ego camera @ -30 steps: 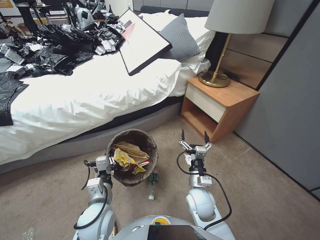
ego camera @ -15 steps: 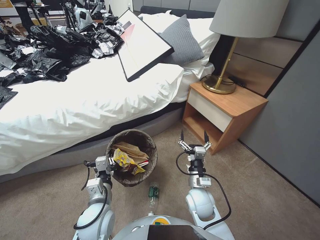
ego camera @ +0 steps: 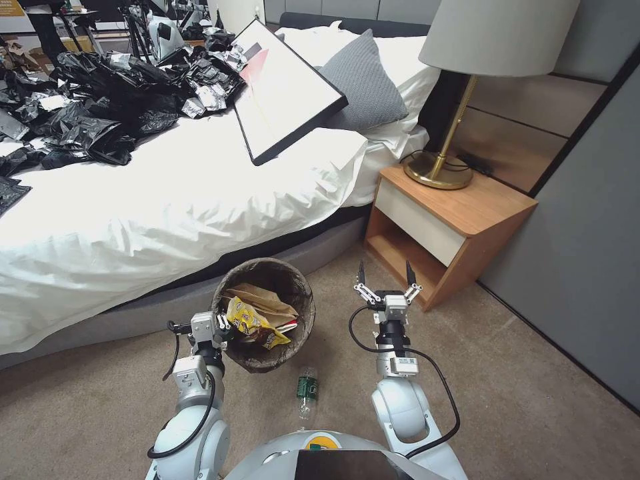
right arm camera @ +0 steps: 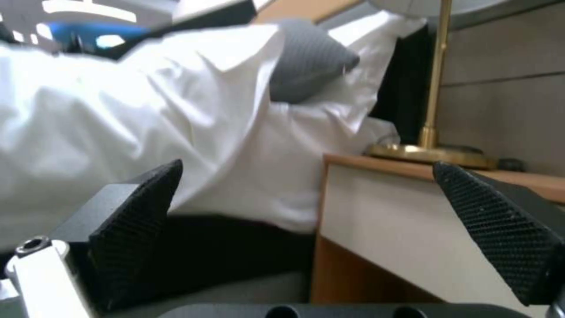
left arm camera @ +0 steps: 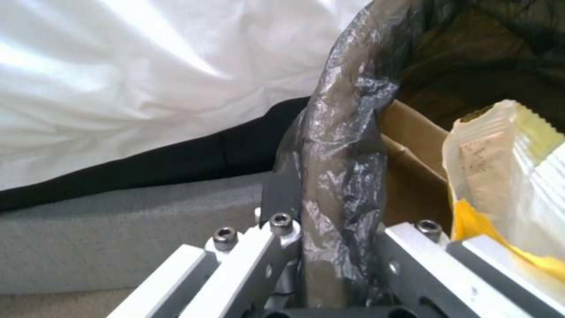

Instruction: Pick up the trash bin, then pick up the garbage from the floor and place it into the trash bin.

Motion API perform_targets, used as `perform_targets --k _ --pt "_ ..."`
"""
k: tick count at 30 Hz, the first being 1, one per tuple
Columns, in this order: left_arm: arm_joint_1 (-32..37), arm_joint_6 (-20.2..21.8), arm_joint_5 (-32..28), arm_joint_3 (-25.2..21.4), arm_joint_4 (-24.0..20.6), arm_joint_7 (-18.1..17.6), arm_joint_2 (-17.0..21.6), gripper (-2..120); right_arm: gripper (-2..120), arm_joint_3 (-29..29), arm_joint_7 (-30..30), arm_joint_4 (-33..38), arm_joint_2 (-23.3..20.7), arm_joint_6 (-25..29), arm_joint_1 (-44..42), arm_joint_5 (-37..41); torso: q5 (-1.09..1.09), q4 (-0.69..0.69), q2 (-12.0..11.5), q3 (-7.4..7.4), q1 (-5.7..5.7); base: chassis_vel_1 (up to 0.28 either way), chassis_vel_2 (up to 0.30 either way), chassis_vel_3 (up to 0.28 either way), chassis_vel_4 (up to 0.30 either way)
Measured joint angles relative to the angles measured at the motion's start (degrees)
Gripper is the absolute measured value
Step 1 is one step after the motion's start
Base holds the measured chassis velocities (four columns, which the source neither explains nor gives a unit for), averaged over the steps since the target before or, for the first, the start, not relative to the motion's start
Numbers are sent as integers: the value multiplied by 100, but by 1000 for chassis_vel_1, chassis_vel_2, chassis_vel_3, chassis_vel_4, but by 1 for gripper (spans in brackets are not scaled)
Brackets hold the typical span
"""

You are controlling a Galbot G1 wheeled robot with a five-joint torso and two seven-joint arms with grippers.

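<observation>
The bin (ego camera: 267, 313) is held off the carpet beside the bed (ego camera: 167, 207), its bagged rim clenched by the left tool (ego camera: 223, 325). A paper bag (ego camera: 260, 298) and a yellow packet (ego camera: 250, 320) are seen inside the bin. A green bottle (ego camera: 307, 390) lies on the carpet just below the bin. Right of the bin, the right tool (ego camera: 384, 273) is held spread, nothing between its fingers (right arm camera: 135, 212), pointed toward the nightstand (ego camera: 453, 227).

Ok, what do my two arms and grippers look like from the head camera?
Both arms have glossy white rounded shells with grey-silver wrist blocks and black cables looping alongside. The right gripper has silver linkages ending in pointed black textured fingertips. The left gripper is silver-white metal with hex bolts.
</observation>
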Motion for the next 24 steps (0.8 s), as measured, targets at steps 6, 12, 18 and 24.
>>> perform_targets --k 6,12,18,24 --pt "5 0 -1 -1 0 0 5 0 100 73 15 55 -187 -504 -172 41 -1 0 0 0 0 0 0 0 0" --pt "-4 0 -4 5 0 1 17 0 100 83 219 15 -448 -1478 -379 579 -1 0 0 0 0 0 0 0 0" --pt "-2 0 -6 -2 2 3 21 0 100 83 503 -3 -630 -2271 -394 1069 0 0 0 0 0 0 0 0 0" --pt "-6 0 -6 -4 25 3 12 0 100 111 578 14 -885 -3130 -337 1621 -1 0 0 0 0 0 0 0 0"
